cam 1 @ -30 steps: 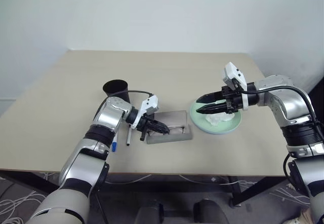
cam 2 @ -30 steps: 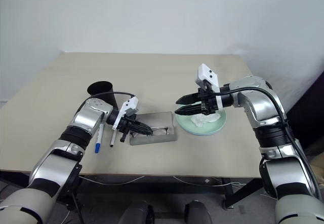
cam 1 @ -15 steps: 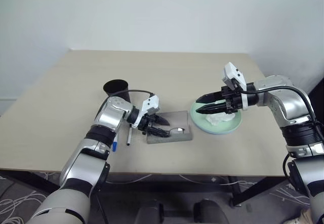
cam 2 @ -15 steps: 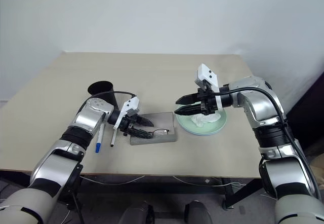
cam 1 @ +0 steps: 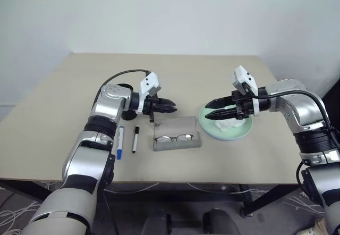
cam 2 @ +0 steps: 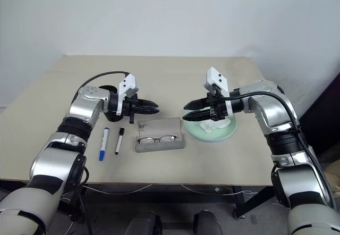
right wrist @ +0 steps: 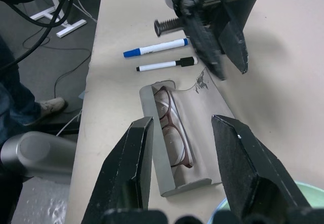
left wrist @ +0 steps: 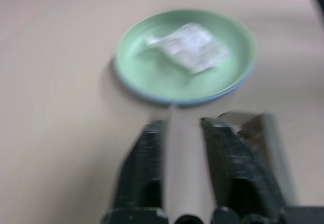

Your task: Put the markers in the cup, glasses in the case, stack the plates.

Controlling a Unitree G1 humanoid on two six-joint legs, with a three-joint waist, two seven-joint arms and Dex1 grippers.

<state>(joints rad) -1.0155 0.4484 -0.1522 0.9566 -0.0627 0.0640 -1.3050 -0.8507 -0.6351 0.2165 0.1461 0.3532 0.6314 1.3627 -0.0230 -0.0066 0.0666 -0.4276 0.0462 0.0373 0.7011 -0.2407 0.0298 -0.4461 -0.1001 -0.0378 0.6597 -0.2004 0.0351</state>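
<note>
Glasses: The glasses [cam 1: 173, 137] are now laid inside the open case [cam 1: 177, 140], lenses toward the desk's front edge. A moment ago they were being set down there by the left hand.

Case: The grey case is sat near the middle of the desk [cam 1: 64, 102], a little toward the front edge. Its lid is not yet shut.

Left hand: The left hand [cam 1: 173, 107] has been lifted up and back from the case. Its fingers were opened to let go and are now being closed with nothing in them. It is hung above the desk, just behind the case.

Right hand: The right hand [cam 1: 209, 110] has not been moved. Its fingers are spread apart with nothing between them. It is held over the left rim of the plates.

Markers: The blue-capped marker [cam 1: 120, 142] and the black-capped marker [cam 1: 135, 139] are laid side by side, left of the case, toward the front edge.

Cup: The black cup [cam 2: 110, 110] is stood behind the markers, partly hidden by the left arm.

Plates: The green plate [cam 1: 244, 129] is sat on the blue plate [left wrist: 152, 98], toward the desk's right edge. A white tissue [cam 1: 230, 124] is laid on top.

What it means: The glasses step looks nearly done. Shutting the lid is probably next.
</note>
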